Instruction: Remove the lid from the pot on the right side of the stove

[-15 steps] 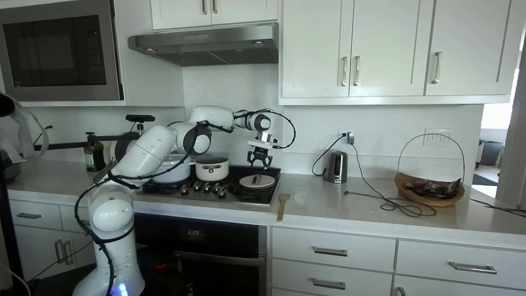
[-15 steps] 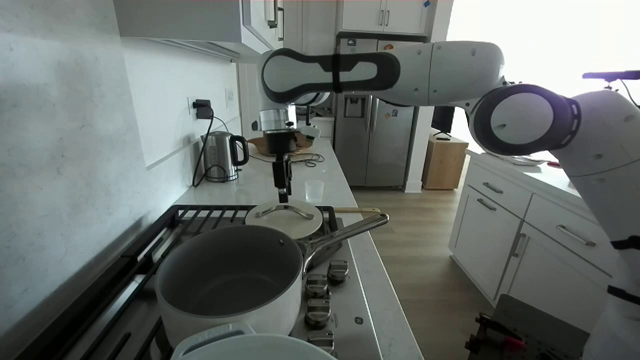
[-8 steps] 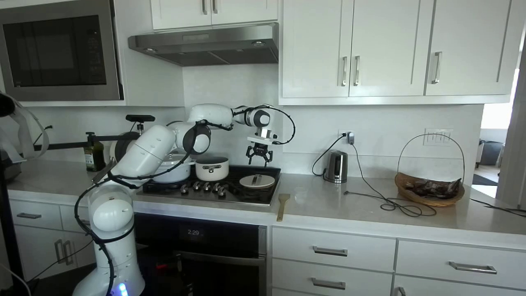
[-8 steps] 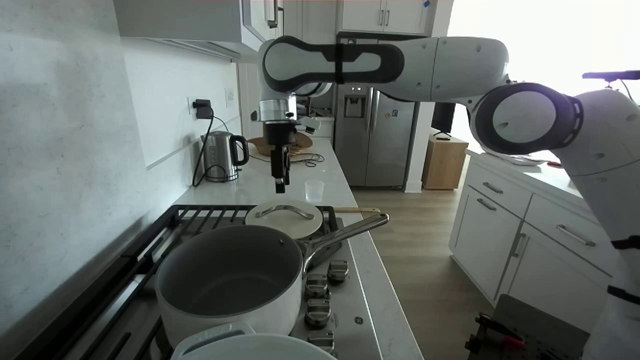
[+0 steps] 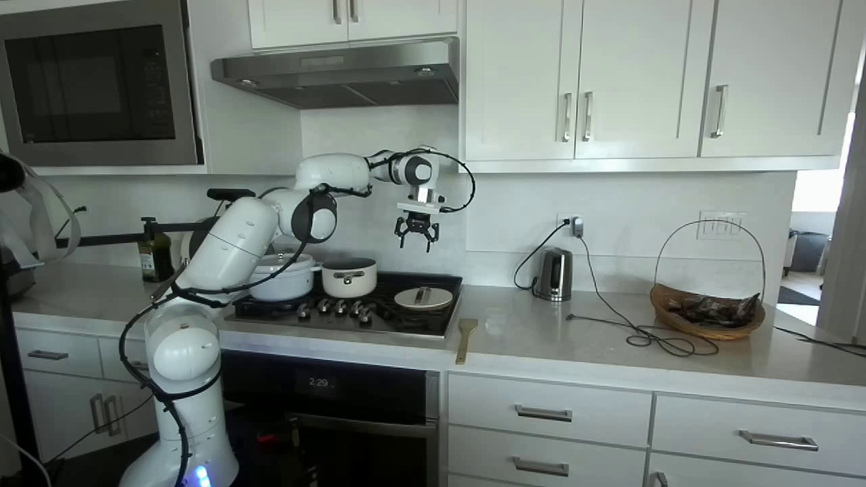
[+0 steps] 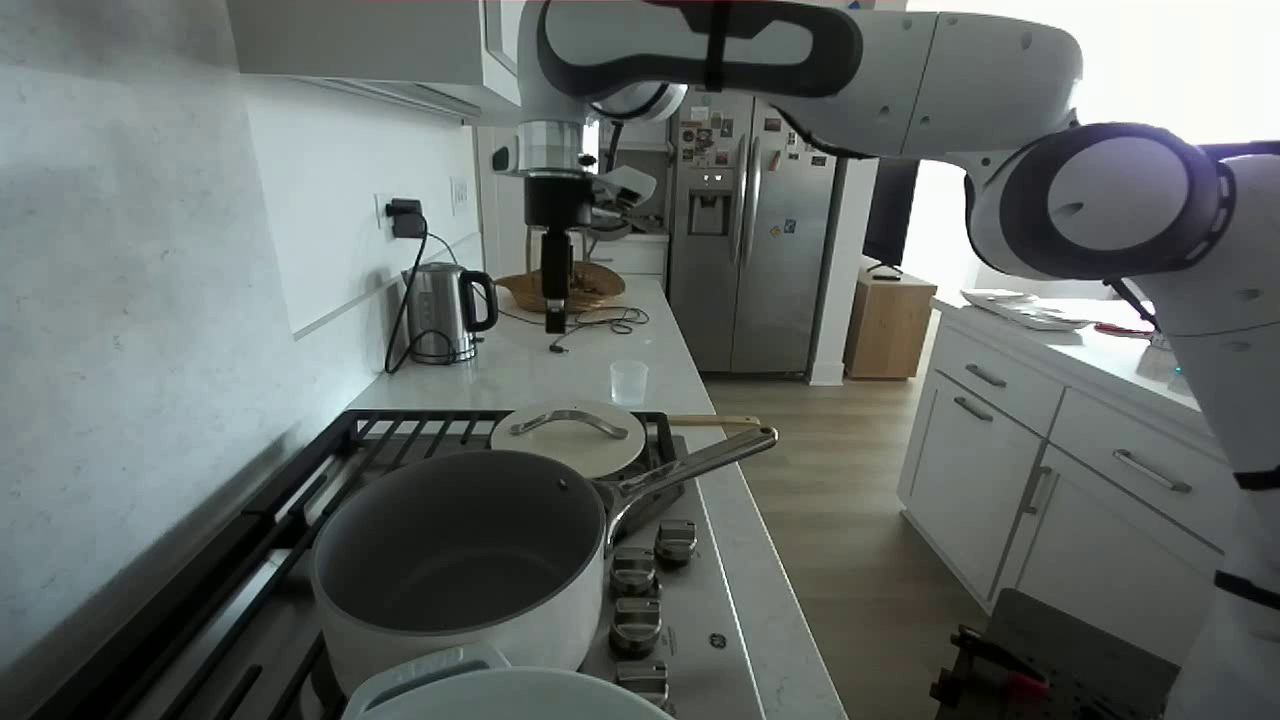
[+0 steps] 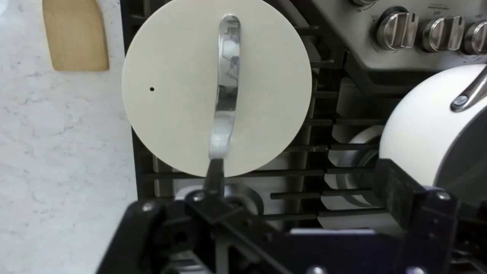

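The round pale lid (image 5: 423, 298) with a metal bar handle lies flat on the right side of the black stove (image 5: 392, 323); it also shows in the other views (image 6: 568, 442) (image 7: 179, 68). I cannot tell if anything shallow lies under it. The squat cream-white pot (image 5: 349, 279) stands uncovered beside it, dark inside, its metal handle pointing to the front (image 6: 350, 650); its edge shows in the wrist view (image 7: 414, 114). My gripper (image 5: 415, 245) is open and empty, well above the stove (image 6: 556, 322). In the wrist view its fingers (image 7: 302, 163) are wide apart.
A larger white lidded pot (image 5: 283, 281) stands left of the cream pot. The range hood (image 5: 352, 74) hangs above. A wooden spatula (image 5: 465, 338), a kettle (image 5: 555, 274), cables (image 5: 649, 338) and a basket (image 5: 707, 321) are on the right counter. A clear cup (image 6: 629, 382) stands behind the lid.
The arm and open gripper have risen from close above the lid to well above it, shifting slightly toward the cream pot. The lid and pots have not moved.
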Robot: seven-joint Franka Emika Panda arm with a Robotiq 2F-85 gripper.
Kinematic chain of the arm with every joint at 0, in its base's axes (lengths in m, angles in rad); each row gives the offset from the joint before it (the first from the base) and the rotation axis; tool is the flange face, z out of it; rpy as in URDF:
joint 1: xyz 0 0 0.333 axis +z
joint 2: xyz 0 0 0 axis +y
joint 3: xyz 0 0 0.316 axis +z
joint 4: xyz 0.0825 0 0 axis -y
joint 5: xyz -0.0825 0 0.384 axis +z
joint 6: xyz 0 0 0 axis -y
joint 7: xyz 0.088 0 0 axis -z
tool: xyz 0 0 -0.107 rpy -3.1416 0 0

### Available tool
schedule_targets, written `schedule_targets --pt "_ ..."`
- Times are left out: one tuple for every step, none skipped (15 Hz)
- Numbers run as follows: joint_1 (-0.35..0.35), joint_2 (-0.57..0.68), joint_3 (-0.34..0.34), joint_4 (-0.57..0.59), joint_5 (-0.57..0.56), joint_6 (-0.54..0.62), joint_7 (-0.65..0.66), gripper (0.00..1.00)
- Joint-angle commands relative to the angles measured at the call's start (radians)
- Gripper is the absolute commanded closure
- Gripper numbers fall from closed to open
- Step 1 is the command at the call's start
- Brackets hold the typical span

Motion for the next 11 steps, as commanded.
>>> schedule_targets --pt "0.000 -0.083 0.015 -0.051 0.000 -0.018 -0.031 0.00" --pt "-0.001 -0.096 0.018 -0.055 0.002 -0.020 -0.031 0.00" --pt "-0.003 -0.109 0.021 -0.058 0.005 -0.024 -0.034 0.00" --pt "0.006 -0.056 0.017 -0.006 0.000 -0.012 -0.011 0.00" --pt "0.006 -0.067 0.018 -0.011 0.000 -0.014 -0.016 0.00" --pt "0.006 -0.074 0.018 -0.014 0.000 -0.016 -0.018 0.00" --pt "0.006 -0.078 0.018 -0.016 0.000 -0.016 -0.018 0.00" --pt "0.005 -0.078 0.018 -0.017 0.000 -0.016 -0.018 0.00" --pt "0.005 -0.078 0.018 -0.020 0.000 -0.016 -0.018 0.00" --pt "0.005 -0.078 0.018 -0.022 0.000 -0.016 -0.018 0.00" --pt "0.005 -0.078 0.018 -0.023 0.000 -0.016 -0.018 0.00"
